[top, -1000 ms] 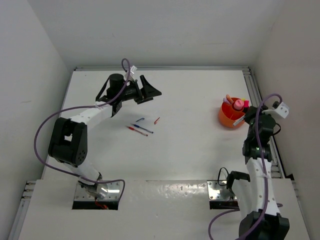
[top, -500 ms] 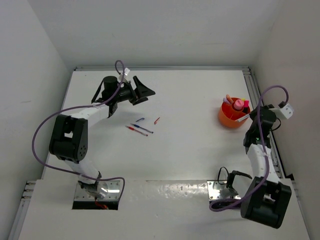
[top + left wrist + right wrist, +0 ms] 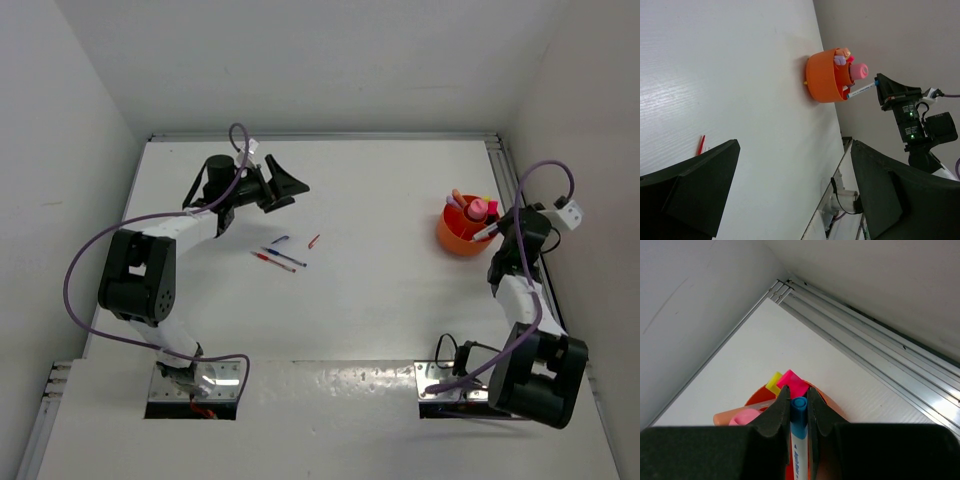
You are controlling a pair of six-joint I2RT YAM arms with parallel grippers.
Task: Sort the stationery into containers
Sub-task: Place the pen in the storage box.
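The orange bowl (image 3: 458, 236) (image 3: 823, 76) (image 3: 756, 396) stands at the table's right side with markers and a pink-capped bottle (image 3: 479, 208) (image 3: 859, 70) in it. My right gripper (image 3: 497, 233) (image 3: 798, 392) is at the bowl's right rim, shut on a white pen with a blue cap (image 3: 799, 410) (image 3: 860, 90) whose tip points over the bowl. Pink (image 3: 796, 382) and yellow (image 3: 773, 381) markers stick up just beyond the fingers. Far left, my left gripper (image 3: 290, 185) (image 3: 795, 145) hangs open and holds nothing. Below it lie a blue pen (image 3: 286, 257), a red pen (image 3: 271, 261) and two short pieces (image 3: 314, 241).
An aluminium rail (image 3: 508, 190) (image 3: 865, 335) runs along the table's right edge, close behind the bowl, with the right wall just beyond it. The back wall stands behind the left gripper. The arm bases sit at the near edge.
The left gripper has drifted slightly left and stays open. The right arm's lower links have swung right while its gripper stays at the bowl's rim with the pen.
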